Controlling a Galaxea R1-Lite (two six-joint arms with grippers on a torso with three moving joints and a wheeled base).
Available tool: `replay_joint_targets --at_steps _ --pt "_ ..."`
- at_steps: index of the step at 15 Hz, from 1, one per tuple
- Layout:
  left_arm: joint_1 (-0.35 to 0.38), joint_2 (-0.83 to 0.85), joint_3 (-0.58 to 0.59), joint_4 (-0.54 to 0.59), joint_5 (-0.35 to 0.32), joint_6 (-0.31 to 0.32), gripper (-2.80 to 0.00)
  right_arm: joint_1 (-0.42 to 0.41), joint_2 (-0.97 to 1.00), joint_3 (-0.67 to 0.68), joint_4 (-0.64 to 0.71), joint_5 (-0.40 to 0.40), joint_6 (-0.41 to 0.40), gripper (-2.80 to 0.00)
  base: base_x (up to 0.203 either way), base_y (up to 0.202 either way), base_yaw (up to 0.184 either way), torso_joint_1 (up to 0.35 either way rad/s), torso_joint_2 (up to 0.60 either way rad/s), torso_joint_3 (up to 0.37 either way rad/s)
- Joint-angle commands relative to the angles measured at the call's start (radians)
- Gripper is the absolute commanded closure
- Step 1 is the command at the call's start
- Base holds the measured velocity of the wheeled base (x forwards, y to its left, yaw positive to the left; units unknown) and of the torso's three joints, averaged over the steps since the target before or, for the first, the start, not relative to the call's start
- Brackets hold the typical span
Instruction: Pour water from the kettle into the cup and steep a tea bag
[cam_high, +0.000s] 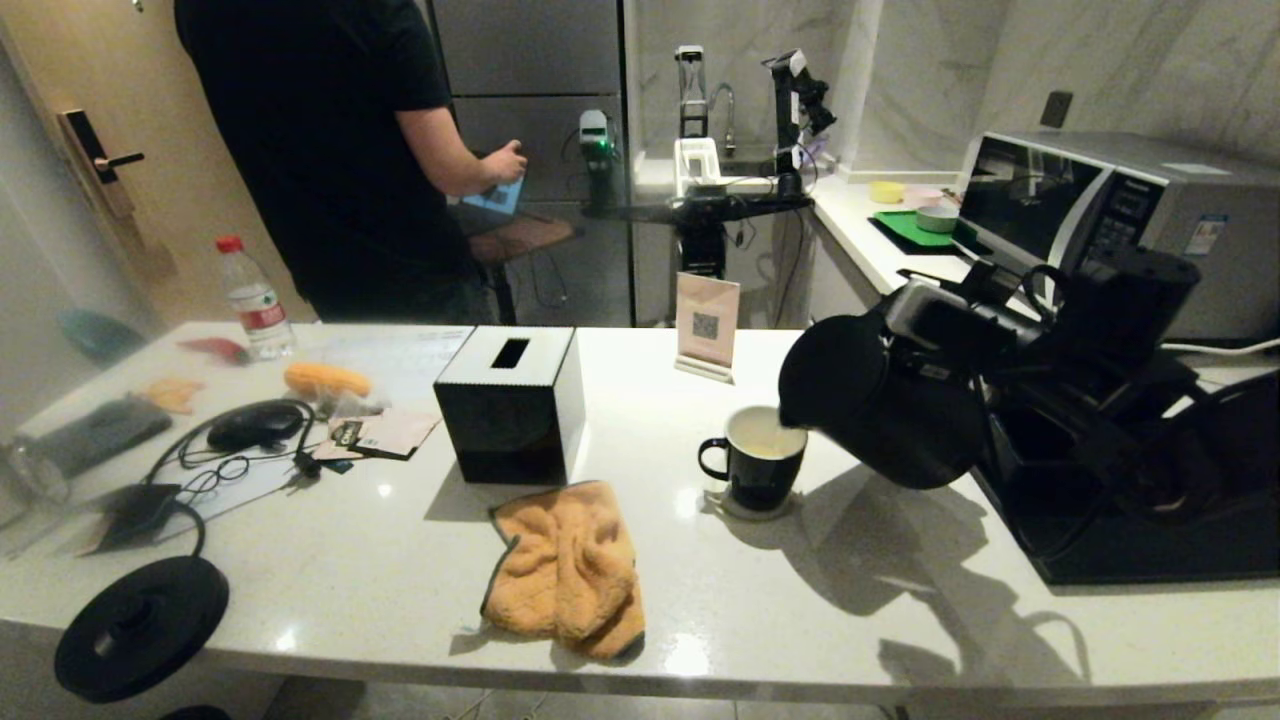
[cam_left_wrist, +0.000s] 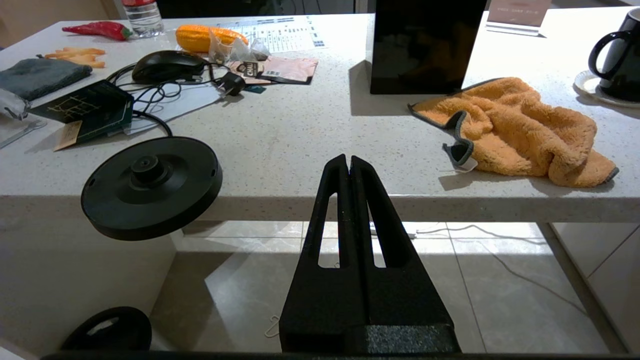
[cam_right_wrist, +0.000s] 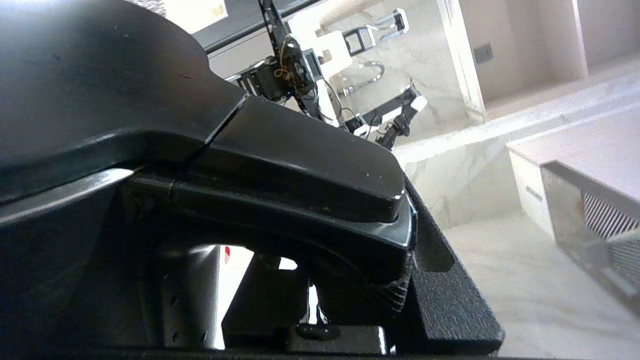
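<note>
The large black kettle (cam_high: 885, 405) hangs tilted to the left, its spout at the rim of the black cup (cam_high: 755, 465). Pale yellowish water (cam_high: 760, 440) fills the cup's white inside; I see no stream. My right gripper (cam_high: 985, 335) is shut on the kettle's handle (cam_right_wrist: 310, 200), with a finger (cam_right_wrist: 450, 300) pressed against each side. The cup (cam_left_wrist: 617, 55) stands on a small saucer. A small pale pouch (cam_left_wrist: 223, 49), perhaps the tea bag, lies beside the orange corn. My left gripper (cam_left_wrist: 347, 161) is shut and empty, parked higher than the counter, just out past its front edge.
A black tissue box (cam_high: 510, 405) and an orange cloth (cam_high: 565, 570) lie left of the cup. The kettle's round base (cam_high: 140, 625) overhangs the counter's front left edge. A card stand (cam_high: 707, 325), a bottle (cam_high: 255, 300), a microwave (cam_high: 1100, 210) and a person (cam_high: 330, 150) stand behind.
</note>
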Motion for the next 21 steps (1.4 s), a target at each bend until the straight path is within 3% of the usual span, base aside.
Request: replay_joint_targets --at_steps 1,7,12,16,21 --pt "0.000 0.000 0.000 0.000 0.000 0.000 0.00 -0.006 -0.016 0.000 -0.006 0.000 0.007 0.00 0.000 0.000 0.000 0.000 0.00 0.000" --pt "0.000 0.000 0.000 0.000 0.000 0.000 0.00 -0.005 -0.051 0.000 -0.003 -0.061 0.104 0.00 0.000 0.000 0.000 0.000 0.00 0.000" --pt "0.000 0.000 0.000 0.000 0.000 0.000 0.00 -0.006 -0.076 -0.001 0.006 -0.066 0.208 0.00 0.000 0.000 0.000 0.000 0.00 0.000" --pt "0.000 0.000 0.000 0.000 0.000 0.001 0.00 -0.009 -0.104 -0.002 0.010 -0.163 0.292 0.00 0.000 0.000 0.000 0.000 0.00 0.000" --pt "0.000 0.000 -0.001 0.000 0.000 0.000 0.00 -0.068 -0.139 0.004 0.057 -0.245 0.401 0.00 0.000 0.000 0.000 0.000 0.00 0.000"
